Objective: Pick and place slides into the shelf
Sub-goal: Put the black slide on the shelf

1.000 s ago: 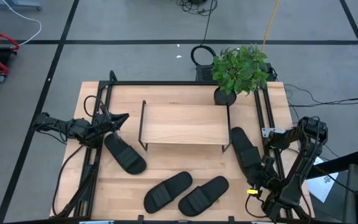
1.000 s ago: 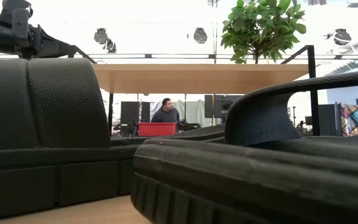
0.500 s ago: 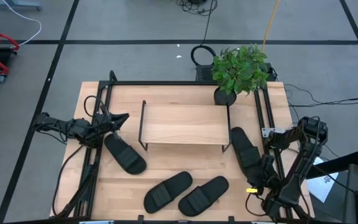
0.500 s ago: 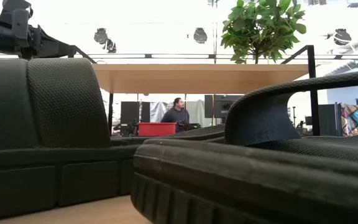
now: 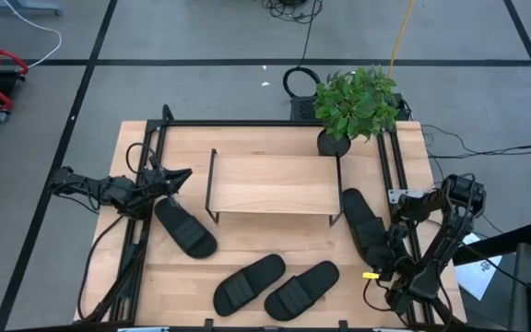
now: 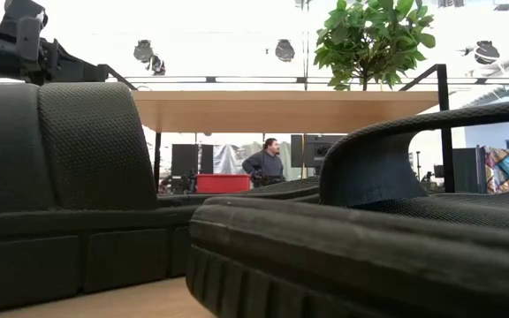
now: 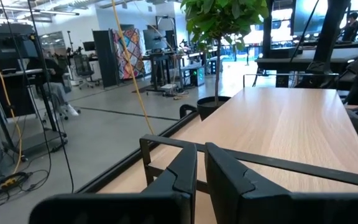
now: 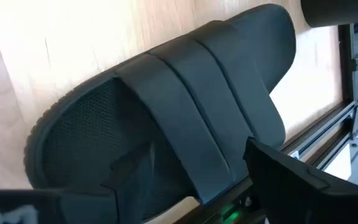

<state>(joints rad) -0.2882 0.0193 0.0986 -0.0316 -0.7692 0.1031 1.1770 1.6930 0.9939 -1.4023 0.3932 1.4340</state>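
Four slides (image 5: pixel 185 228) on table; one shelf (image 5: pixel 272 184).

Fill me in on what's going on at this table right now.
A two-armed robot is sorting black slides onto a small wooden shelf, whose top is bare. The right tool is open over the slide beside the shelf's right end, not gripping it. The left tool is shut, holds nothing and waits at the table's left side, near another slide. Two more slides lie on the table in front of the shelf. All four slides are on the tabletop.
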